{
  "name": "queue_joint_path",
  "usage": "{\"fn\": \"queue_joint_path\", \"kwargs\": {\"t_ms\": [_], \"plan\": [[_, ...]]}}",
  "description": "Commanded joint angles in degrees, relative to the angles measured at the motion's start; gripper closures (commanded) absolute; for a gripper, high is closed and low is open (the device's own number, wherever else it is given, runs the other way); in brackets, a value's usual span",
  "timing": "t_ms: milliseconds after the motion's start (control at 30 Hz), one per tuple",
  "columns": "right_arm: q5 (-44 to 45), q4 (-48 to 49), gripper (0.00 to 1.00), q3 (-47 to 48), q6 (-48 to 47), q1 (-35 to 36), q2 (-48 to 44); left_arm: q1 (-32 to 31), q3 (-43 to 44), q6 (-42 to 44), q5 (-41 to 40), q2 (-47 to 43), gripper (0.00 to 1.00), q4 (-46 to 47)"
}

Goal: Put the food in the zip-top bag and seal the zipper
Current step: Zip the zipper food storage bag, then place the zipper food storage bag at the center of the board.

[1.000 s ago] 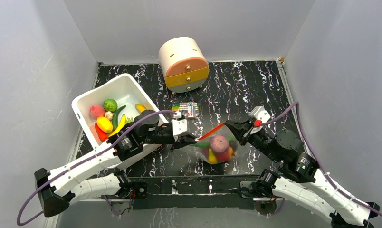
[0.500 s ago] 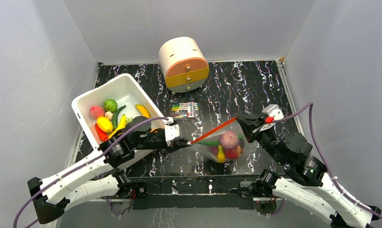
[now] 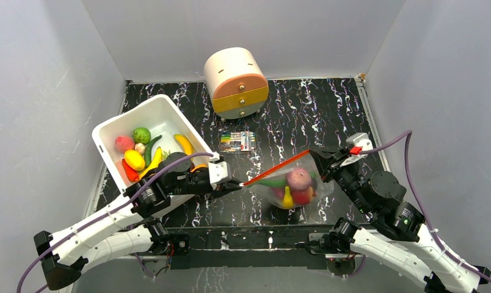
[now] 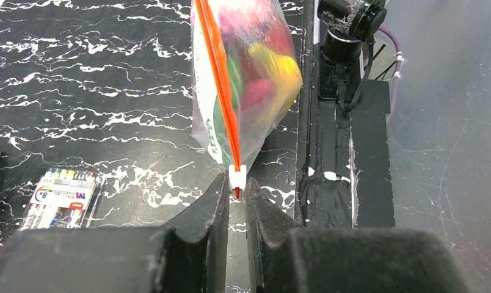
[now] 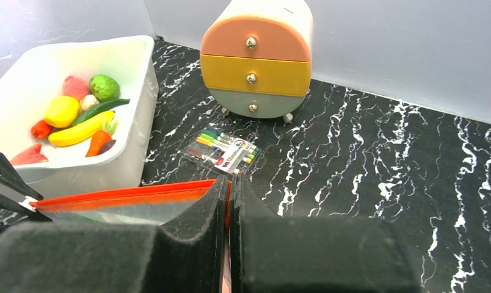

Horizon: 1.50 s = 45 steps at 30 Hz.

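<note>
Red-orange zipper [image 3: 276, 168] pulled tight: runs from left gripper [image 3: 240, 183], clamped on the slider [image 4: 237, 176] end, across to right gripper [image 3: 313, 154], clamped on the far end; bag [image 3: 295, 190] hanging below

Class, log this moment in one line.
left claw: shut on zipper; right claw: shut on zipper; zip-top bag: taut, food inside; bin: more food

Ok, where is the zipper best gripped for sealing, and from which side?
At its two ends, end-on, pinching the strip's flat faces. The zipper runs taut and edge-up between the left gripper, shut beside the white slider, and the right gripper; the loaded bag hangs below.
</note>
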Motion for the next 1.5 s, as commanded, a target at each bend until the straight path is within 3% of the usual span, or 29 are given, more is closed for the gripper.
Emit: {"fn": "queue_joint_path", "kwargs": {"t_ms": [0, 200, 367, 500, 533, 567, 600, 633, 800, 1067, 1200, 1300, 1467], "plan": [[6.04, 6.15, 1.0, 1.48, 5.1, -0.76, -0.86, 0.16, -1.65, -2.53, 2.31, 0.15, 0.97, -1.76], [5.83, 1.48, 1.0, -3.34, 18.35, -0.77, -1.15, 0.12, -0.8, -2.86, 0.46, 4.09, 0.87, -0.44], [11.01, 0.9, 1.0, -5.8, 22.62, -0.79, -1.03, 0.11, 0.0, -3.31, -3.36, 3.98, 0.57, -0.57], [16.99, 1.67, 1.0, -5.48, 21.32, -0.81, 1.72, 0.11, 0.88, -4.33, -6.48, 2.2, 0.42, -0.16], [18.78, 1.91, 1.0, -5.15, 21.17, -0.74, 2.97, 0.15, 1.11, -4.64, -7.31, 1.78, 0.37, -0.16], [20.34, 2.05, 1.0, -4.75, 21.08, -0.84, 4.33, 0.14, 1.44, -4.9, -7.87, 1.56, 0.24, -0.32], [22.06, 2.18, 1.0, -4.26, 20.98, -0.75, 5.69, 0.11, 1.64, -4.98, -8.14, 1.36, 0.05, -0.47], [23.76, 2.24, 1.0, -3.8, 20.98, -0.74, 7.16, 0.1, 1.81, -5.16, -8.18, 1.22, 0.02, -0.76], [26.82, 4.42, 1.0, -2.2, 15.92, -0.77, 13.14, 0.16, 2.39, -5.6, -8.1, 1.06, 0.02, -2.05], [25.25, 23.42, 1.0, -9.4, -2.87, -0.99, 12.31, 0.16, 2.28, -7.63, -12.26, 0.62, 0.02, -3.71], [26.31, 27.69, 1.0, -9.22, -8.49, -2.96, 16.19, 0.15, 2.17, -11.17, -15.99, 0.42, 0.02, -2.93], [22.68, 30.05, 1.0, -8.71, -10.8, -7.84, 19.91, 0.09, 2.83, -11.68, -16.81, 0.34, 0.02, -3.43], [6.16, 32.83, 1.0, -8.56, -7.5, -24.01, 24.38, 0.14, 3.35, -11.24, -17.86, 0.25, 0.02, -4.06]]}}
